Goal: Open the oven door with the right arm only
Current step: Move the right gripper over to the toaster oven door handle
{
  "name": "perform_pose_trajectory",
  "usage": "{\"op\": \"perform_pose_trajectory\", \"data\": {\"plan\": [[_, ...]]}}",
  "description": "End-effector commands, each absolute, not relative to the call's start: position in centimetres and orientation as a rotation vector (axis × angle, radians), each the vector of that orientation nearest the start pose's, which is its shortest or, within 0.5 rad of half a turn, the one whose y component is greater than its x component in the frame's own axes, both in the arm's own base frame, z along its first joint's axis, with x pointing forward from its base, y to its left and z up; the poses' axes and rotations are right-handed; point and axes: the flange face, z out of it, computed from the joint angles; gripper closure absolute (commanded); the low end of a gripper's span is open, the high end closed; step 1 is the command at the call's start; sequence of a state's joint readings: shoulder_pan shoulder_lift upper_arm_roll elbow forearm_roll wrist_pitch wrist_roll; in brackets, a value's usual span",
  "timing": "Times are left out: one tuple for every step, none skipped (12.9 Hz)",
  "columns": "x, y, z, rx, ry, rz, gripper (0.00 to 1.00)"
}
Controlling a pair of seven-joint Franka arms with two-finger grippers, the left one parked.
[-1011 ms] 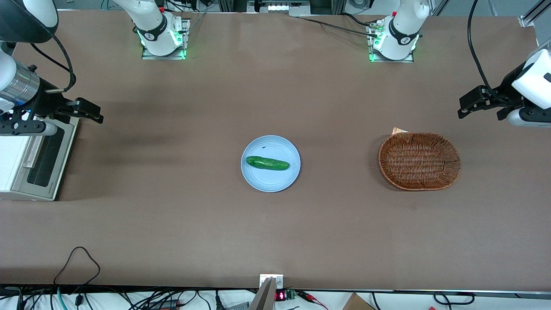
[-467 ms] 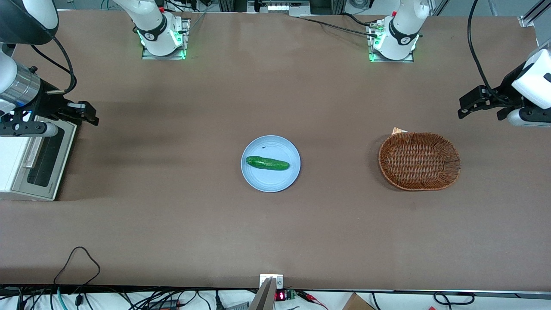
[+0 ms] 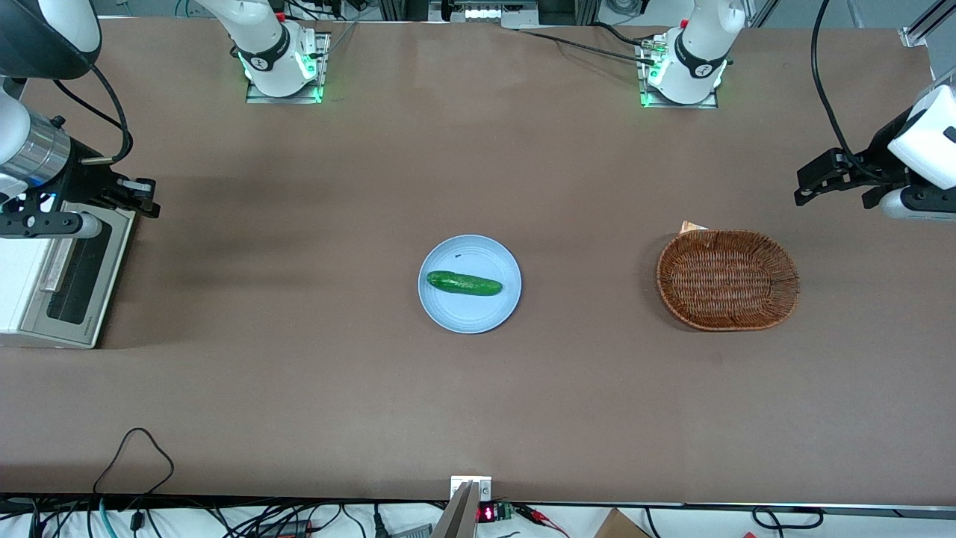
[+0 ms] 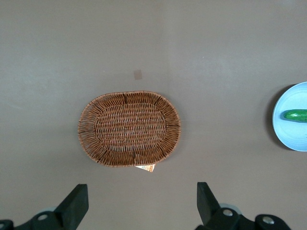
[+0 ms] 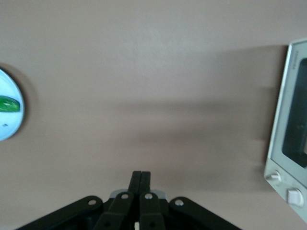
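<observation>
The cream-white oven (image 3: 16, 284) stands at the working arm's end of the table. Its oven door (image 3: 75, 278), a silver-grey frame round dark glass, lies flat against the oven's front with the bar handle (image 3: 54, 265) along one long edge. The right arm (image 3: 30, 149) reaches over the oven's end that is farther from the front camera. My gripper (image 3: 143, 196) is shut with nothing in it and hangs above the table just past the door's corner, apart from the handle. The right wrist view shows the shut gripper (image 5: 141, 175), the oven door (image 5: 293, 124) and two round knobs (image 5: 284, 186).
A light blue plate (image 3: 484, 314) with a green cucumber (image 3: 464, 283) on it sits mid-table. A brown wicker basket (image 3: 727, 279) lies toward the parked arm's end. Both arm bases (image 3: 280, 63) stand along the table edge farthest from the front camera.
My gripper has drawn back toward the oven, ending closer to the door's corner. The oven door has not moved.
</observation>
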State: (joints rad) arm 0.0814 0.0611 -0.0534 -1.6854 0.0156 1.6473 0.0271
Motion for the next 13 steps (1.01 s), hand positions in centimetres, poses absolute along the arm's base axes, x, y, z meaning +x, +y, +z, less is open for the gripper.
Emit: {"op": "perform_pose_trajectory", "data": {"plan": [[56.8,1.6,54.2,-3.26,-0.053,0.29,0.97],[56.6,2.1,53.6,-3.301,-0.081,0.347,0.97],[56.4,2.6,53.4,-3.358,-0.118,0.385,0.97],[56.8,2.5,52.0,-3.425,-0.142,0.453,0.98],[57.1,2.7,50.8,-3.508,-0.167,0.497,0.98],[57.7,3.2,49.2,-3.598,-0.187,0.537,0.98],[58.3,3.1,47.8,-3.684,-0.175,0.564,0.98],[58.5,3.5,46.4,-3.751,-0.181,0.578,0.98],[58.9,4.2,44.6,-3.858,-0.19,0.584,0.98],[59.2,4.5,42.7,-3.957,-0.149,0.574,0.98],[59.5,4.7,40.5,-4.037,-0.084,0.546,0.98],[59.8,4.7,38.8,-4.085,-0.034,0.484,0.98],[60.0,4.5,37.5,-4.121,-0.025,0.416,0.98]]}}
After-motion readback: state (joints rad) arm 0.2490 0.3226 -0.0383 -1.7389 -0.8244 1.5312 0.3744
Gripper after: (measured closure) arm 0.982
